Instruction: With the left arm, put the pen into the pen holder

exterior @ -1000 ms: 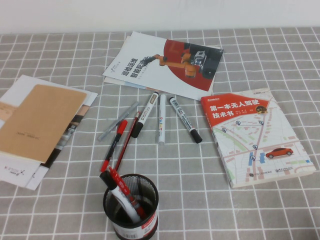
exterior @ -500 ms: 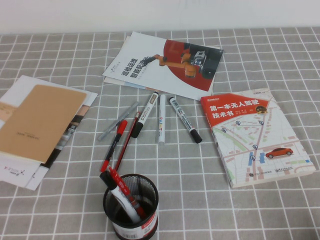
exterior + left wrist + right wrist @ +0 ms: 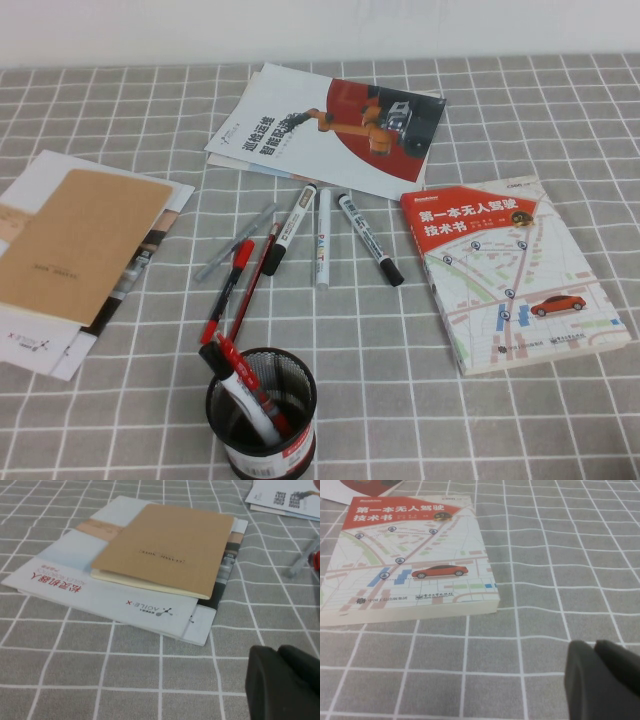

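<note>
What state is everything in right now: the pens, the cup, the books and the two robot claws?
pen: lying flat on the cloth, not picked up.
pen holder: upright, already holding markers.
map book: closed, lying flat.
brown notebook: closed, resting on a brochure.
left gripper: shut, empty, low near the notebook.
right gripper: shut, empty, low near the map book.

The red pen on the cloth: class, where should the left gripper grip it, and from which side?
Mid-barrel, from straight above, jaws across the red pen: it lies flat, with the black-barrelled pen alongside. The left gripper sits shut by the notebook, the right gripper shut by the book.
</note>
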